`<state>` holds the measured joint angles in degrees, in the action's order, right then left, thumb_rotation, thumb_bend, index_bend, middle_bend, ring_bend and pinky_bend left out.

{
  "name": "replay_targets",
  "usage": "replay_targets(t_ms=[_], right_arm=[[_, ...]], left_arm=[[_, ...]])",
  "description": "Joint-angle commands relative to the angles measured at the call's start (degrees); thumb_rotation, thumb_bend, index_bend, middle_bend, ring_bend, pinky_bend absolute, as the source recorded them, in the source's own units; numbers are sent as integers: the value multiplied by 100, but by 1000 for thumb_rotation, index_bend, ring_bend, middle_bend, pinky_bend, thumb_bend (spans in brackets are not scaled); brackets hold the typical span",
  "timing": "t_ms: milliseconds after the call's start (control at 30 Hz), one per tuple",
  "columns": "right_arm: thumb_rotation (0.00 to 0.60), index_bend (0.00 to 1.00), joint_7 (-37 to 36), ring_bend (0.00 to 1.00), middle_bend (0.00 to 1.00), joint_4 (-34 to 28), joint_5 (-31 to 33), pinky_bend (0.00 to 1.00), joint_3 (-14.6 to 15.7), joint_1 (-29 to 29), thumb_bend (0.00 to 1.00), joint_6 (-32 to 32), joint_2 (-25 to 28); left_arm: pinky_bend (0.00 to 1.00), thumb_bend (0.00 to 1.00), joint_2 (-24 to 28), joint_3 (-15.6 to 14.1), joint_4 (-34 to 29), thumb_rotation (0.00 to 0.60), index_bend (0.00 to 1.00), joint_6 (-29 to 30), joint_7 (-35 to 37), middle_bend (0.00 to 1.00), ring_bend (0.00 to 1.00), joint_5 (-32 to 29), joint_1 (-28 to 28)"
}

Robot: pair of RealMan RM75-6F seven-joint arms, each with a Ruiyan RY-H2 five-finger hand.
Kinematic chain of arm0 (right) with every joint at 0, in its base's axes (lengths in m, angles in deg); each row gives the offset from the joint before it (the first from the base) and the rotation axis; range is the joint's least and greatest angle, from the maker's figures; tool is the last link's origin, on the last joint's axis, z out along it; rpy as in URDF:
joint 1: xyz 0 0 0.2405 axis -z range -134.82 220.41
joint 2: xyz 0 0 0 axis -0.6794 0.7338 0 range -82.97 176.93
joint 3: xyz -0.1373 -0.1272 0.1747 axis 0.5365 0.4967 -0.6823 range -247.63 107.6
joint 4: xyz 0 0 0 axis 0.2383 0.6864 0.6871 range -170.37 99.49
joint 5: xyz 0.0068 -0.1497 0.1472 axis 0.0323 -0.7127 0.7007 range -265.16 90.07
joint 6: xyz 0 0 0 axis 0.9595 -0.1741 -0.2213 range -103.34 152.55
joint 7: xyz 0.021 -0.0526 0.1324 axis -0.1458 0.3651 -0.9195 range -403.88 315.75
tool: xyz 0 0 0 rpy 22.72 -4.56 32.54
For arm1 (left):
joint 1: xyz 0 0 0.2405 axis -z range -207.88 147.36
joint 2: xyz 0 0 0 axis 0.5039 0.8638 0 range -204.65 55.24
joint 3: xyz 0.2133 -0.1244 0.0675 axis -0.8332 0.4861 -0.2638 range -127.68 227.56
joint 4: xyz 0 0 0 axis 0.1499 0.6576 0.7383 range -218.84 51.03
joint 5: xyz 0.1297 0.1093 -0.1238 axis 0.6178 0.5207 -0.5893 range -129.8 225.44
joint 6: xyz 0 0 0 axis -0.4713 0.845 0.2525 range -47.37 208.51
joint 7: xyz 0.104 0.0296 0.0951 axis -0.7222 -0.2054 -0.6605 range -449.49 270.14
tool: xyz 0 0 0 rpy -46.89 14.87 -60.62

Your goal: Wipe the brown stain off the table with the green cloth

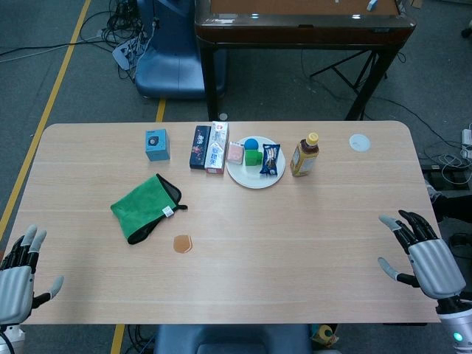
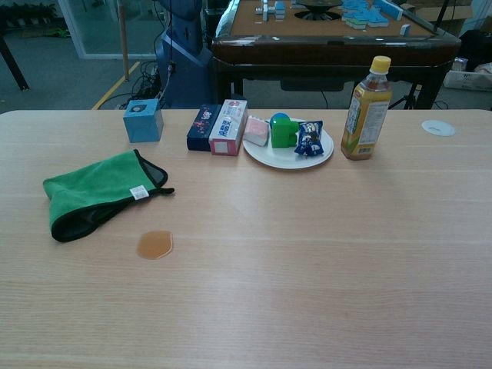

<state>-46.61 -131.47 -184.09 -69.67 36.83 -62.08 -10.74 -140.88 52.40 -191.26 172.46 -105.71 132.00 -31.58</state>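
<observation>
the brown stain (image 1: pixel 182 243) sits as a small rounded patch on the light wood table (image 1: pixel 310 243), left of the middle and toward the near edge. just up and to the left of it, close by but not touching, lies the green cloth (image 1: pixel 145 206), folded flat with a black trim and a small white tag at the corner nearest the stain; in the chest view the cloth (image 2: pixel 96 192) is left of and slightly behind the stain (image 2: pixel 155 244)

the left hand (image 1: pixel 18 276) hangs at the near left corner, off the table's edge, fingers spread and holding nothing. the right hand (image 1: pixel 420 254) hovers at the near right edge, fingers apart and empty too. both are well apart from cloth and stain, and neither shows in the chest view

along the far side stands a row of things: a small blue box (image 1: pixel 157 144), then a dark carton (image 1: pixel 200 146) touching a white and red carton (image 1: pixel 217 147), then a white plate (image 1: pixel 254 179) carrying a pink block, a green and blue toy and a dark blue snack packet (image 1: pixel 271 158). just right of the plate stands a bottle (image 1: pixel 304 155) with a yellow cap, upright. further right lies a small white disc (image 1: pixel 359 142) flat on the wood
</observation>
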Motion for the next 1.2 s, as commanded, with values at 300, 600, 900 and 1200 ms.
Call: replay_targets(t_ms=[300, 600, 900, 1200], right_arm=[[600, 149, -53, 100, 242, 61, 62, 105, -36, 7, 368, -12, 7], [600, 149, -73, 100, 242, 51, 44, 105, -121, 1, 368, -131, 63], [600, 149, 99, 100, 242, -113, 45, 105, -150, 62, 368, -243, 172], [600, 149, 177, 100, 242, -212, 62, 105, -143, 116, 369, -277, 236]], left_arm=[[152, 241, -72, 47, -4, 600, 0, -131, -75, 0, 23, -48, 101], [153, 241, 61, 280, 234, 600, 0, -862, 385, 0, 23, -194, 610], [153, 241, 2, 592, 827, 600, 1, -2163, 871, 0, 23, -567, 1516], [291, 241, -561, 987, 1573, 600, 111, -3185, 333, 55, 175, -1878, 2338]])
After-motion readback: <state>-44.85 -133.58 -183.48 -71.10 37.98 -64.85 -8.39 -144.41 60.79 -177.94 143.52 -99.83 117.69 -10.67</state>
